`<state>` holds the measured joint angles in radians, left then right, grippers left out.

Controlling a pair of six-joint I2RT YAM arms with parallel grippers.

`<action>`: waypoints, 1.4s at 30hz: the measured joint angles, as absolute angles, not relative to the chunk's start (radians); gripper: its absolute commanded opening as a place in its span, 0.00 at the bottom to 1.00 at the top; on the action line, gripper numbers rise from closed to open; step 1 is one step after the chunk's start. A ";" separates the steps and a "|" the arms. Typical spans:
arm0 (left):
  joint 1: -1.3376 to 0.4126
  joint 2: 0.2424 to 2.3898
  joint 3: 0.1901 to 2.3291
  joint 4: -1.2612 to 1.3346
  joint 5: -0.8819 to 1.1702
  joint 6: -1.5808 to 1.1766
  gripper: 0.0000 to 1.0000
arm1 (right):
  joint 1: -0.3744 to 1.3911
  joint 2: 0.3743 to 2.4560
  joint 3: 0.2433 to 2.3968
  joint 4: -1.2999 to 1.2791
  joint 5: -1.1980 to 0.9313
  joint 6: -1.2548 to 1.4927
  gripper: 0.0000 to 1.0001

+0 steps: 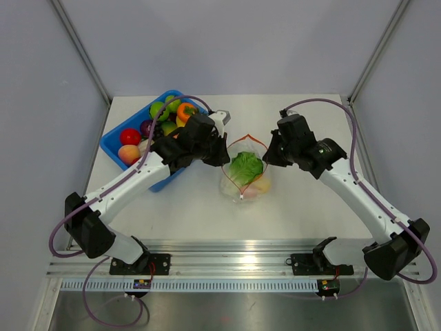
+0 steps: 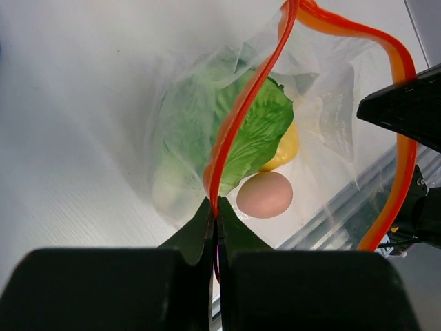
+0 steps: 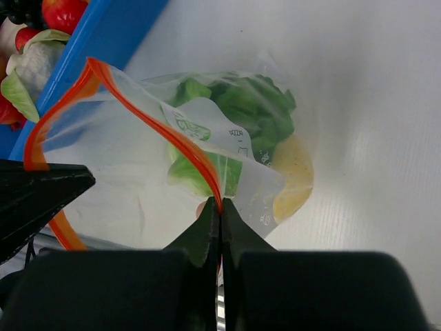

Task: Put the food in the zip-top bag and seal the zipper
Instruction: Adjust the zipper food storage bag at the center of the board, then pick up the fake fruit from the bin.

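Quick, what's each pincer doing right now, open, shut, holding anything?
Left pincer: shut on the red-orange zipper strip of the clear plastic bag.
Right pincer: shut on that same strip.

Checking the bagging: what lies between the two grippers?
The zip-top bag, mouth open, holding lettuce, between left gripper and right gripper; top view.

White worktop [image 1: 303,207] fills mid frame in top view; matte, w/ faint grain in the wrist views. Blue plastic bin [image 1: 109,147] sits on it at approx 10 o'clock from worktop centre, set at an angle, one corner twd 12. In R wrist view the bin's wall and some produce inside it show, at 11 o'clock. Aluminium rail [image 1: 234,262] runs along the worktop's 6 o'clock edge; slotted strip [image 1: 234,284] just below it, then steel sheet [image 1: 227,310]. Grey walls [image 1: 227,41] at back & both sides. Metal struts [image 1: 83,48] slant up at 11 & 1 o'clock.
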<state>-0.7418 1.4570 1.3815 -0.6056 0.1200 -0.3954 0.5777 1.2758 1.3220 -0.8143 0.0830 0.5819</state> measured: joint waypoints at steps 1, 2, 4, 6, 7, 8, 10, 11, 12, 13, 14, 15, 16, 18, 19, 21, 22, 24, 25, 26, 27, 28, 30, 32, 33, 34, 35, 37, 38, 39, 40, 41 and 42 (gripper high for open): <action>-0.742 1.458 1.380 -0.603 0.120 -0.397 0.05 | 0.578 1.276 1.322 -0.811 0.080 0.583 0.00; -0.742 1.462 1.378 -0.599 0.120 -0.397 0.29 | 0.578 1.280 1.322 -0.808 0.073 0.584 0.00; -0.741 1.474 1.376 -0.594 0.120 -0.398 0.52 | 0.578 1.287 1.318 -0.802 0.058 0.588 0.00; -0.738 1.487 1.376 -0.596 0.122 -0.399 0.74 | 0.578 1.292 1.309 -0.796 0.047 0.590 0.00; -0.737 1.491 1.376 -0.599 0.123 -0.403 0.76 | 0.578 1.293 1.306 -0.797 0.041 0.591 0.00; -0.735 1.493 1.378 -0.609 0.122 -0.403 0.77 | 0.578 1.295 1.304 -0.797 0.038 0.592 0.00; -0.729 1.492 1.396 -0.642 0.115 -0.395 0.77 | 0.578 1.295 1.304 -0.796 0.033 0.592 0.00; -0.724 1.493 1.411 -0.659 0.112 -0.391 0.77 | 0.578 1.295 1.304 -0.794 0.031 0.592 0.00; -0.715 1.491 1.433 -0.674 0.109 -0.387 0.77 | 0.578 1.295 1.304 -0.791 0.030 0.592 0.00; -0.701 1.487 1.461 -0.690 0.106 -0.381 0.77 | 0.578 1.295 1.304 -0.790 0.027 0.592 0.00; -0.681 1.476 1.483 -0.696 0.104 -0.376 0.77 | 0.579 1.295 1.304 -0.789 0.025 0.592 0.00; -0.654 1.460 1.501 -0.703 0.105 -0.373 0.77 | 0.580 1.295 1.304 -0.788 0.023 0.592 0.00; -0.629 1.444 1.512 -0.707 0.105 -0.370 0.77 | 0.582 1.295 1.304 -0.787 0.021 0.592 0.00; -0.545 1.400 1.528 -0.711 0.116 -0.369 0.77 | 0.584 1.295 1.304 -0.784 0.015 0.592 0.00; -0.493 1.377 1.533 -0.715 0.121 -0.369 0.77 | 0.585 1.295 1.304 -0.781 0.012 0.592 0.00; -0.379 1.342 1.537 -0.724 0.125 -0.370 0.77 | 0.585 1.295 1.304 -0.781 0.004 0.592 0.00; -0.326 1.331 1.537 -0.732 0.124 -0.370 0.78 | 0.585 1.295 1.304 -0.781 0.002 0.592 0.00; -0.229 1.325 1.536 -0.755 0.118 -0.371 0.78 | 0.586 1.295 1.304 -0.781 -0.005 0.592 0.00; -0.198 1.325 1.533 -0.766 0.115 -0.373 0.78 | 0.587 1.295 1.304 -0.781 -0.008 0.592 0.00; -0.159 1.326 1.525 -0.778 0.103 -0.374 0.78 | 0.587 1.295 1.304 -0.779 -0.012 0.592 0.00; -0.120 1.329 1.513 -0.792 0.096 -0.375 0.79 | 0.587 1.295 1.304 -0.778 -0.014 0.592 0.00; -0.097 1.332 1.505 -0.805 0.088 -0.375 0.79 | 0.587 1.295 1.304 -0.776 -0.017 0.592 0.00; -0.047 1.347 1.485 -0.834 0.061 -0.375 0.79 | 0.587 1.295 1.304 -0.773 -0.020 0.592 0.00; -0.020 1.373 1.470 -0.859 0.021 -0.374 0.80 | 0.587 1.295 1.304 -0.771 -0.022 0.591 0.00; -0.017 1.387 1.465 -0.870 -0.001 -0.373 0.81 | 0.587 1.295 1.304 -0.770 -0.022 0.591 0.00; -0.017 1.404 1.460 -0.883 -0.022 -0.371 0.84 | 0.587 1.295 1.304 -0.768 -0.022 0.591 0.00; -0.018 1.421 1.456 -0.892 -0.042 -0.368 0.84 | 0.587 1.295 1.304 -0.767 -0.024 0.591 0.00; -0.019 1.452 1.446 -0.904 -0.072 -0.364 0.84 | 0.587 1.295 1.304 -0.765 -0.029 0.591 0.00; -0.019 1.470 1.442 -0.912 -0.086 -0.361 0.83 | 0.587 1.295 1.304 -0.763 -0.030 0.591 0.01; -0.019 1.486 1.435 -0.915 -0.101 -0.358 0.82 | 0.587 1.295 1.304 -0.762 -0.032 0.591 0.00; -0.019 1.501 1.425 -0.918 -0.115 -0.357 0.82 | 0.587 1.295 1.304 -0.760 -0.035 0.591 0.00; -0.019 1.515 1.409 -0.920 -0.130 -0.355 0.82 | 0.587 1.295 1.304 -0.758 -0.039 0.591 0.00; -0.019 1.523 1.398 -0.921 -0.139 -0.354 0.82 | 0.587 1.295 1.304 -0.756 -0.042 0.591 0.00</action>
<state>-0.0185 1.5230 1.3975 -0.9207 -0.1387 -0.3542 0.5873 1.2945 1.3045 -0.7555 -0.0418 0.5915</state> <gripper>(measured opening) 0.826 0.012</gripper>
